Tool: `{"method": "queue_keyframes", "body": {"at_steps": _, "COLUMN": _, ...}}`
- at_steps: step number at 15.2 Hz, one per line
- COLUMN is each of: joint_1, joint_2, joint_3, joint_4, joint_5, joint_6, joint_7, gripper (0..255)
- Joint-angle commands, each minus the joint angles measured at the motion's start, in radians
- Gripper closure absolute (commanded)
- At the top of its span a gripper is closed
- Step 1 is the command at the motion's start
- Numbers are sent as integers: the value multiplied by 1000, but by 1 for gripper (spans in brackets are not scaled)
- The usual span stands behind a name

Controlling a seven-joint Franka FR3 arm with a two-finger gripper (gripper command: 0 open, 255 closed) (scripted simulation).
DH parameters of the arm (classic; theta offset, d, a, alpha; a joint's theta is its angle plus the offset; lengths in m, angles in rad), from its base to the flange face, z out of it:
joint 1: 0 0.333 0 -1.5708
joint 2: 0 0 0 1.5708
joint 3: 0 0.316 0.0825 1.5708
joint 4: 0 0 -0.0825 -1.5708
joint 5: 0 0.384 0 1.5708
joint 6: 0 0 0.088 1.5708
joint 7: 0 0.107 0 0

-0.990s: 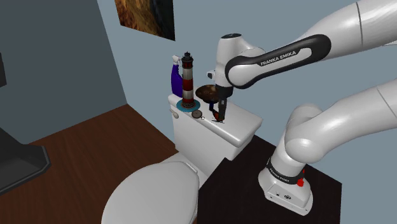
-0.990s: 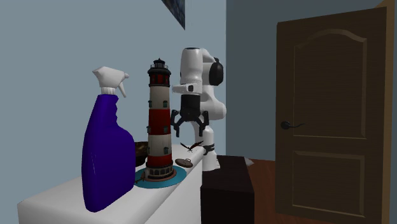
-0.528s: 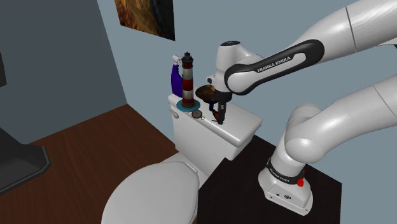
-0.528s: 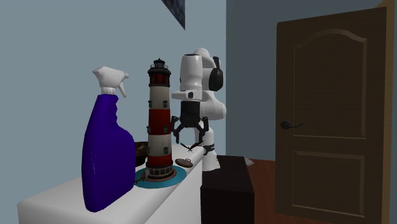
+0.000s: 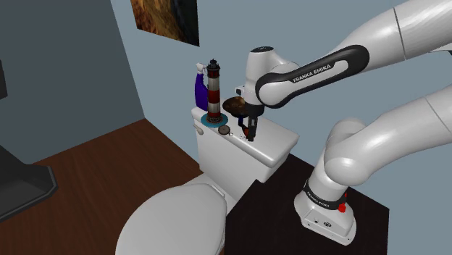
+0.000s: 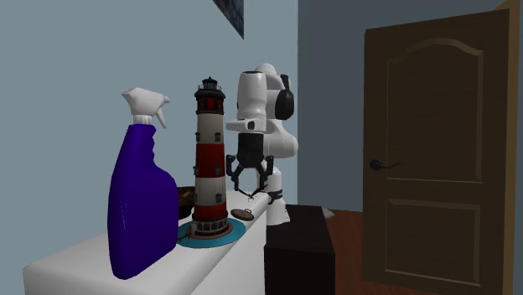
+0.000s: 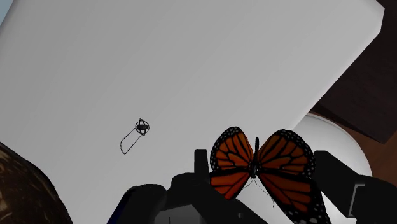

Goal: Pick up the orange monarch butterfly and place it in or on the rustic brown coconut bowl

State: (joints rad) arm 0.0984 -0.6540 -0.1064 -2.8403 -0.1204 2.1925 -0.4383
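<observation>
While the white toilet tank lid (image 5: 274, 139) carries everything, the brown coconut bowl (image 5: 233, 107) sits toward its far edge, just beside the tool (image 6: 251, 183). The tool hangs low over the lid with its fingers spread, and the orange butterfly (image 7: 261, 167) lies between them, not pinched. A good grasp probably means closing gently, centred on the body, since the thin wings could slip or tilt aside.

arm (image 5: 319, 69): elbow high, bent over | fingers (image 7: 337, 178): pointing down, spread apart
</observation>
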Motion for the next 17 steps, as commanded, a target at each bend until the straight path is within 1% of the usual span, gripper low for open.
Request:
{"method": "queue_keyframes", "body": {"at_steps": 1, "joint_1": 0, "joint_2": 0, "joint_3": 0, "joint_4": 0, "joint_5": 0, "joint_6": 0, "joint_7": 0, "gripper": 255}}
{"method": "queue_keyframes", "body": {"at_steps": 6, "joint_1": 0, "joint_2": 0, "joint_3": 0, "joint_4": 0, "joint_5": 0, "joint_6": 0, "joint_7": 0, "gripper": 255}}
{"method": "queue_keyframes", "body": {"at_steps": 15, "joint_1": 4, "joint_2": -65, "joint_3": 9, "joint_4": 86, "joint_5": 11, "joint_6": -152, "joint_7": -6, "gripper": 255}}
{"method": "queue_keyframes", "body": {"at_steps": 16, "joint_1": 3, "joint_2": -60, "joint_3": 8, "joint_4": 75, "joint_5": 10, "joint_6": -135, "joint_7": -5, "gripper": 255}}
{"method": "queue_keyframes", "body": {"at_steps": 17, "joint_1": 3, "joint_2": -60, "joint_3": 8, "joint_4": 75, "joint_5": 10, "joint_6": -135, "joint_7": -5, "gripper": 0}}
